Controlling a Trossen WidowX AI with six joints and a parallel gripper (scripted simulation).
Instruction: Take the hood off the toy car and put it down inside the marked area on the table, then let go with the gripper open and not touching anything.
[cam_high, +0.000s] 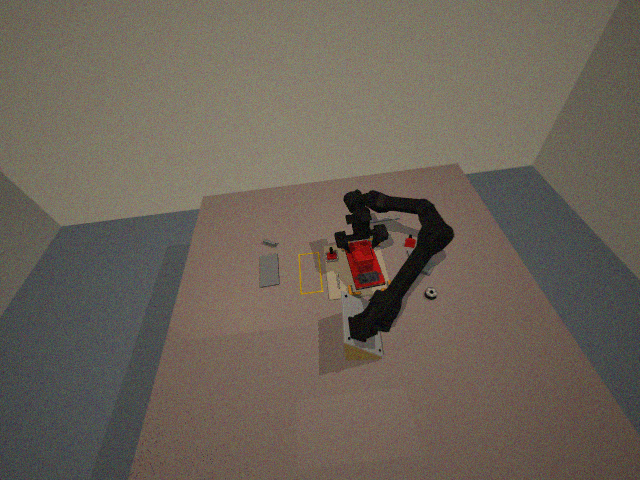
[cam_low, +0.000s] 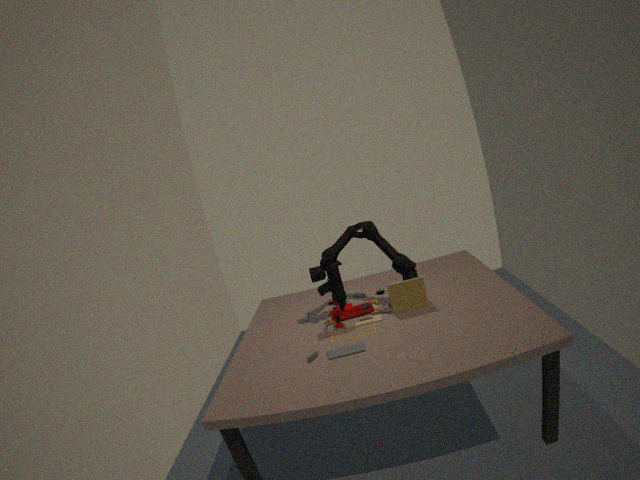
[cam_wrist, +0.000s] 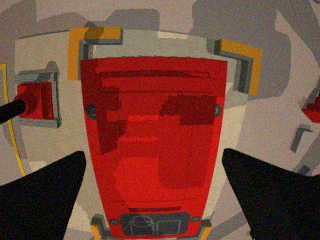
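The red toy car (cam_high: 364, 255) (cam_low: 356, 310) (cam_wrist: 187, 165) sits on a cream base (cam_wrist: 37, 55) between orange corner brackets. Its red top is in place; I cannot make out the hood's separate edges. A dark panel with an engine-like drawing (cam_wrist: 155, 224) shows at its near end in the wrist view. The marked area, a yellow outline (cam_high: 300, 273) (cam_low: 354, 337) (cam_wrist: 4, 80), lies beside the base, with nothing inside it in the top view. My gripper (cam_high: 362, 245) (cam_wrist: 155, 158) is open, with one finger on each side of the car and a gap to each side in the wrist view. Fingertip height is unclear.
A red block with a black knob (cam_high: 331, 255) (cam_wrist: 39, 101) stands beside the car. A similar red piece (cam_high: 409, 241) is on the other side. A grey slab (cam_high: 268, 270) (cam_low: 346, 351), a small grey piece (cam_high: 269, 243), a wheel-like ring (cam_high: 430, 293) and a sloped box (cam_low: 407, 295) also stand around.
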